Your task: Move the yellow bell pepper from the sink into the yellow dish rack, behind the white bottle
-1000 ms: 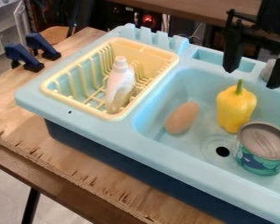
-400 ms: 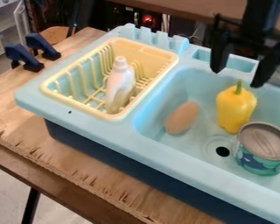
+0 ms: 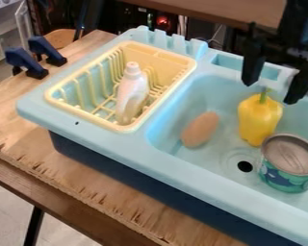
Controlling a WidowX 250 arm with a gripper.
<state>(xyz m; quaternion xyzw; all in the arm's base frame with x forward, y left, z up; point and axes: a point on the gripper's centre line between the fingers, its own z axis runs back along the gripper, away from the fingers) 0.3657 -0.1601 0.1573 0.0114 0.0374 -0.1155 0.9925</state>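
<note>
Across the wooden worktop (image 3: 28,115) sits a pale blue toy sink (image 3: 163,153) on a dark blue base, its long near edge running slantwise down to the right. Over the basin's far edge, the black arm (image 3: 301,19) comes in from the upper right and hangs down. At the sink's left end lies a yellow rack (image 3: 158,50), its slots lined up along the sides.

The claw (image 3: 270,93) points downward above the pepper, its two dark fingers spread well apart, with the green stem showing between them; whether they touch it cannot be told.

Toward the basin's near edge stands the can (image 3: 288,158), upright, with a dull metal top and a teal and dark blue printed band; any writing on it is too small to read. Just behind it is the pepper (image 3: 259,120), in the basin toward its far edge: glossy yellow, stem up, broad at the shoulders and narrower below. In the rack leans a white bottle (image 3: 131,93) with a white cap. Near the basin's left edge rests a smooth brown oval (image 3: 200,129), tilted, and the round black drain hole (image 3: 245,166) is beside the can.
</note>
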